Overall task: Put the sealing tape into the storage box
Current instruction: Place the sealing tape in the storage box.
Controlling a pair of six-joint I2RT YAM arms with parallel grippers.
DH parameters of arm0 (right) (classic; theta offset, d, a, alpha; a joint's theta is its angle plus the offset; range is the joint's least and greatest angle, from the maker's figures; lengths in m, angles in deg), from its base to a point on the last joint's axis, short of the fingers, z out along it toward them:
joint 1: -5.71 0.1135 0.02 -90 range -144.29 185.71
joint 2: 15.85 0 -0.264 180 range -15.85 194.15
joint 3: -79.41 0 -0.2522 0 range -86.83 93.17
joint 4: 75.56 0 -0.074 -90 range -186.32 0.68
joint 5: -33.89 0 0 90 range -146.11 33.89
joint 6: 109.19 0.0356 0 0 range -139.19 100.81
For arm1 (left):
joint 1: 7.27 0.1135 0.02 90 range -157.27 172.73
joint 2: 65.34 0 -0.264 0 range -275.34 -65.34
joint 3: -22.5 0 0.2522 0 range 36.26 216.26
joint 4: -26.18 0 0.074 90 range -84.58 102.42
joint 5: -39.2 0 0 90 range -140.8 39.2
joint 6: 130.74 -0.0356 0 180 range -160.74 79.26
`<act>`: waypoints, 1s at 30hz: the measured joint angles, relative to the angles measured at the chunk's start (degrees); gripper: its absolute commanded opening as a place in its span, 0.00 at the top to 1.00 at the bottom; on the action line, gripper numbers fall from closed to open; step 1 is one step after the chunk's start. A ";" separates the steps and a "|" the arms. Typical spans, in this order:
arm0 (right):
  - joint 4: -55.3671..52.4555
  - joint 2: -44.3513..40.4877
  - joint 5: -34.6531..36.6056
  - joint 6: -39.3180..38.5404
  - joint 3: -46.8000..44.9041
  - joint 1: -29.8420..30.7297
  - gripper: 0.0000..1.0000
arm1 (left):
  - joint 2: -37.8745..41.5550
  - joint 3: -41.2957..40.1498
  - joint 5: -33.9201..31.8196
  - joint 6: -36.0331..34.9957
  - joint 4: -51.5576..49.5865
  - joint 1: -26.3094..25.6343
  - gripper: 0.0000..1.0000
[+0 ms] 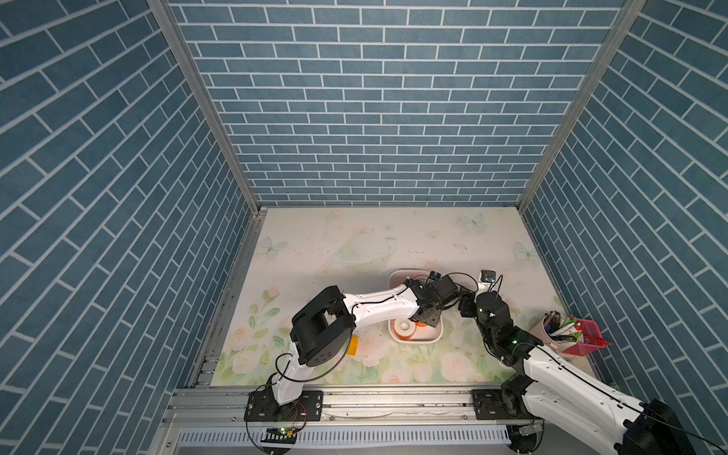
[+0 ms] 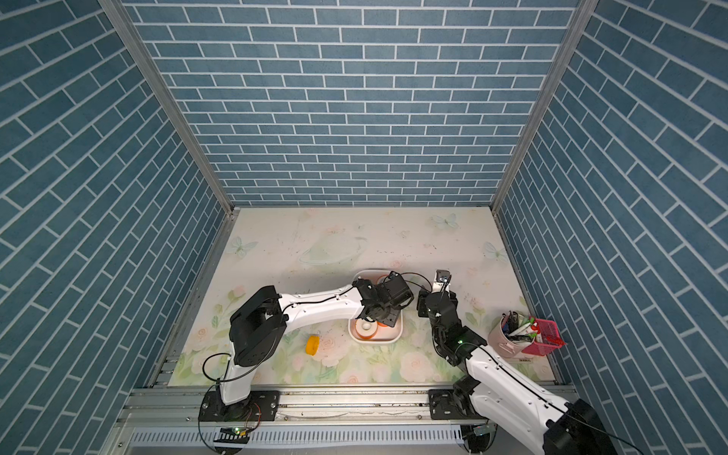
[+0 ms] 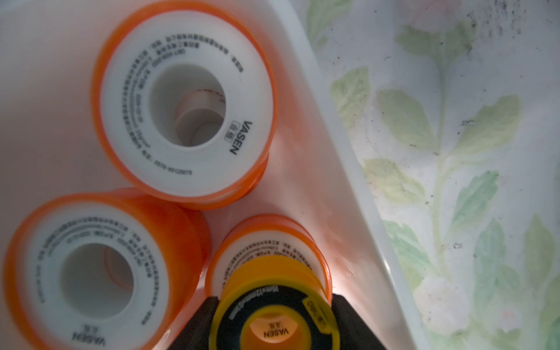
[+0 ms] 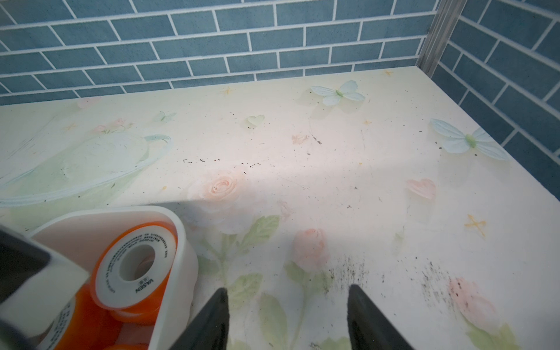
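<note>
1. In both top views, a white, shallow, round-cornered plastic storage box [image 1: 436,335] is sitting at lower centre of the frame on a pale floral table mat [image 1: 315,244].
2. The left gripper [image 3: 274,321] is reaching over the box, its dark fingers [image 3: 197,324] clamping a yellow-rimmed, black-faced round sealing tape spool [image 3: 266,275].
3. Three orange-rimmed, white-faced spools [image 3: 186,103] are lying flat inside the box beneath the held spool. I cannot tell whether they are touching it.
4. The right gripper [image 4: 288,318] is hovering just right of the box in the top views, with its fingers [image 4: 212,318] standing apart and nothing between them.
5. A second yellow spool [image 2: 312,345] is lying on the mat, lower left of the box.
6. A pink pen cup [image 2: 502,338] and a pink mesh basket [image 2: 545,335] are standing at lower right.
</note>
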 measured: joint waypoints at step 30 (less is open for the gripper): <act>0.11 0.96 -0.98 -0.02 -0.02 0.00 0.38 | 0.20 0.00 1.18 0.22 0.61 0.76 0.26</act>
